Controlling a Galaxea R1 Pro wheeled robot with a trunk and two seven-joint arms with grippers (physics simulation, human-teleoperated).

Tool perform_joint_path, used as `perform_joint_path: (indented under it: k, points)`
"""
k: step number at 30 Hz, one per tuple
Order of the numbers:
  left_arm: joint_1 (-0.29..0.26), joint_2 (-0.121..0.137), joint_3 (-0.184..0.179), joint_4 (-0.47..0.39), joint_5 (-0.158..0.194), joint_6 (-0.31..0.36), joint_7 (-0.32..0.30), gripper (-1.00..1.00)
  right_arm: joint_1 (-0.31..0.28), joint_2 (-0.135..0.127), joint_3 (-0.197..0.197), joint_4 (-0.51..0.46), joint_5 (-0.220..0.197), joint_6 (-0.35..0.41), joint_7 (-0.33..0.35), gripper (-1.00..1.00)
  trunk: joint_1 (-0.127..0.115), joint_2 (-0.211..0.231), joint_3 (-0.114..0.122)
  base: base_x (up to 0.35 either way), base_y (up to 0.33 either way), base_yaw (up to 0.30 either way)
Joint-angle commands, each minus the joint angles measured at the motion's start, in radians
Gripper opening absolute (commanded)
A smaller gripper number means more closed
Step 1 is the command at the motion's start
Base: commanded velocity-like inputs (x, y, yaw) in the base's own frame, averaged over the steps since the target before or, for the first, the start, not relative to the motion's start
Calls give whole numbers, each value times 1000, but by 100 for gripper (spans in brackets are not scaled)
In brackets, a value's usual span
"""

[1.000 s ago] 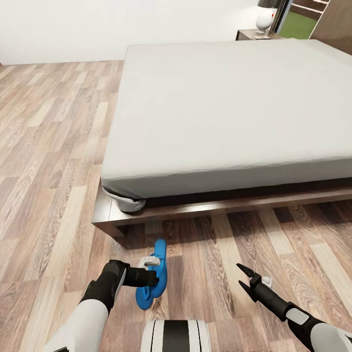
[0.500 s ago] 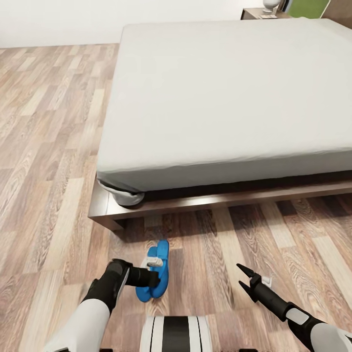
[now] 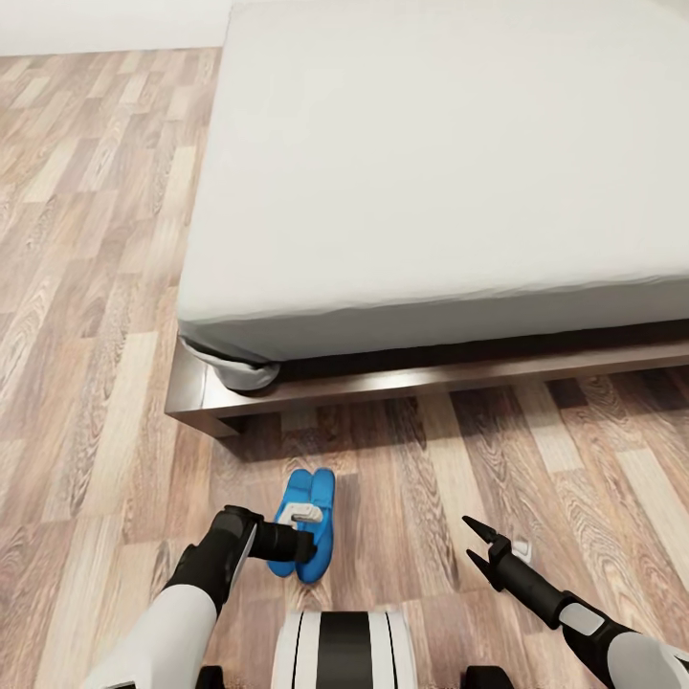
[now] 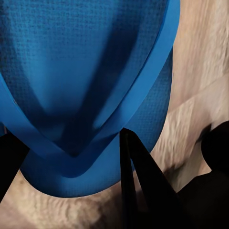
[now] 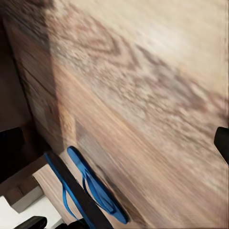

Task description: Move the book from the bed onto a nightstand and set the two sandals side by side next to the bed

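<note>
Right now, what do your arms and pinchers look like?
Both arms are white lower down, turning black toward the wrist. The left end effector carries a blue sandal. The right end effector has two thin, pointed black fingers, with a little white piece beside them.

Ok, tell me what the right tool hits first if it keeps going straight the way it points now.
Most likely the bare wood floor: the right tool, fingers spread and empty, looks down at planks. The blue sandals are off to its side, and the bed frame is farther ahead. Depth is hard to judge.
</note>
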Motion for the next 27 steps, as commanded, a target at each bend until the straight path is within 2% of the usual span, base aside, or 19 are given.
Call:
perform_joint_path:
  k: [1, 3, 6, 10, 12, 14, 17, 22, 27]
  points:
    - [0, -2, 8, -2, -8, 4, -9, -100, -1, 0, 2, 4, -9, 8, 3, 100, 0, -1, -5, 0, 0, 0]
    - [0, -2, 5, -4, -7, 3, -10, -100, -1, 0, 2, 4, -9, 8, 3, 100, 1, -1, -12, 0, 0, 0]
    - [-1, -2, -23, -5, -1, -2, -10, -100, -1, 1, 2, 4, -9, 8, 3, 100, 2, -2, -20, 0, 0, 0]
    - [-1, -2, -55, -18, 62, -10, -6, -100, -1, 1, 2, 4, -9, 8, 3, 100, 2, -2, -20, 0, 0, 0]
    - [-1, -2, -87, -28, 94, -11, -3, -100, -1, 1, 2, 4, -9, 8, 3, 100, 2, -2, -20, 0, 0, 0]
    - [-1, -2, -121, -33, 109, -11, -1, -100, -1, 1, 2, 4, -9, 8, 3, 100, 2, -2, -20, 0, 0, 0]
    - [-1, -2, -141, -35, 116, -11, 1, -100, -1, 1, 2, 4, -9, 8, 3, 100, 2, -2, -20, 0, 0, 0]
    - [0, -2, -147, -35, 118, -9, 10, -100, -1, 0, 2, 4, -9, 8, 3, 100, 2, -2, -20, 0, 0, 0]
    - [0, -2, -148, -32, 116, -8, 56, -100, -1, 0, 2, 4, -9, 8, 3, 100, 2, -2, -20, 0, 0, 0]
